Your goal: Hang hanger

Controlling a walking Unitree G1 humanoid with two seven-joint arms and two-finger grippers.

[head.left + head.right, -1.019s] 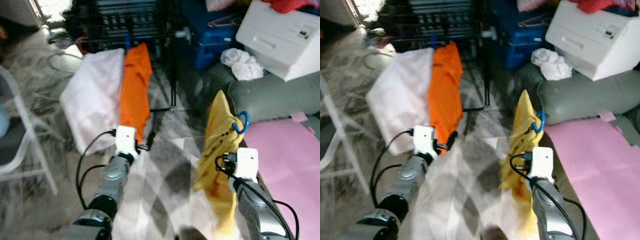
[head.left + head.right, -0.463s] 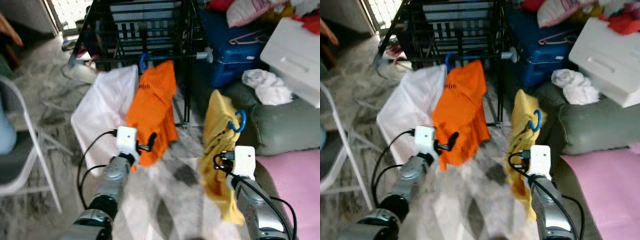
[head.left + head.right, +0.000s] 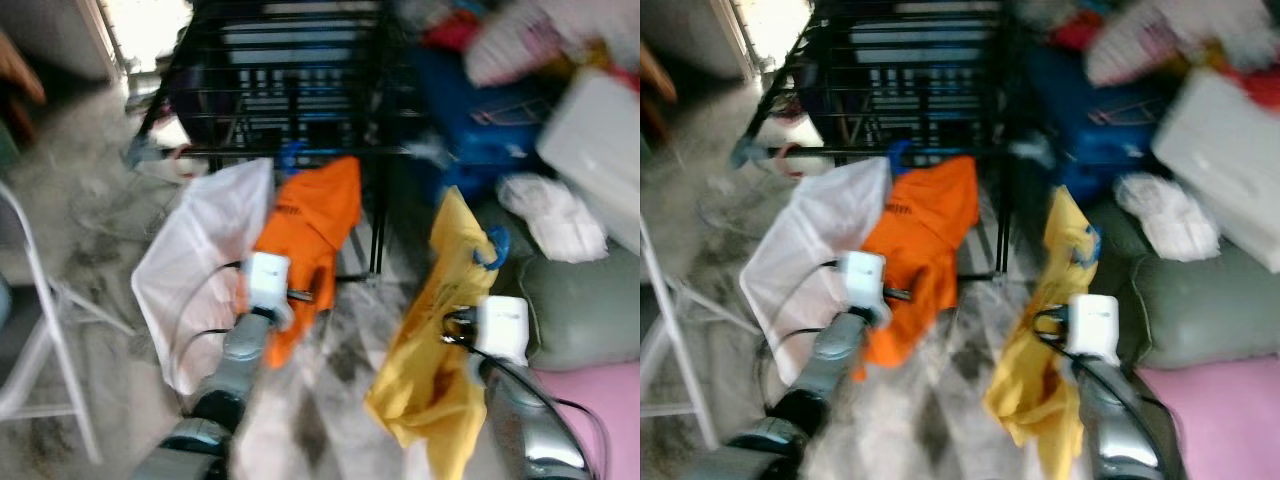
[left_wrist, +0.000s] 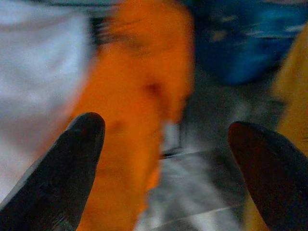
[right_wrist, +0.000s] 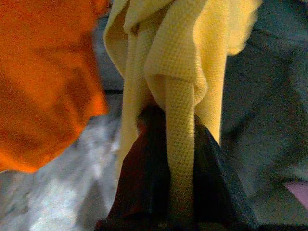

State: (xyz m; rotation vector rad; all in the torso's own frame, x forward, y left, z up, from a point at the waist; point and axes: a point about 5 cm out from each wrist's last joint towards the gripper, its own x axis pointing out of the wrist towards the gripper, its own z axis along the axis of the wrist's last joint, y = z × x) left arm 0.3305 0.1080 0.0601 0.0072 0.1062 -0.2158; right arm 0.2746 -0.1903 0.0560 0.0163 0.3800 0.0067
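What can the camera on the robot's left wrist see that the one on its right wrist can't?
Left wrist view alone: the left gripper with jaws wide apart holding nothing, a white cloth and a blurred blue shape.

Right wrist view alone: the right gripper shut on the yellow knitted garment, with grey padding behind.

Both: the hanging orange shirt.

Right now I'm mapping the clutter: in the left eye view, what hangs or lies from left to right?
White chair frame → white garment → orange garment → yellow garment in the right gripper → white crumpled cloth
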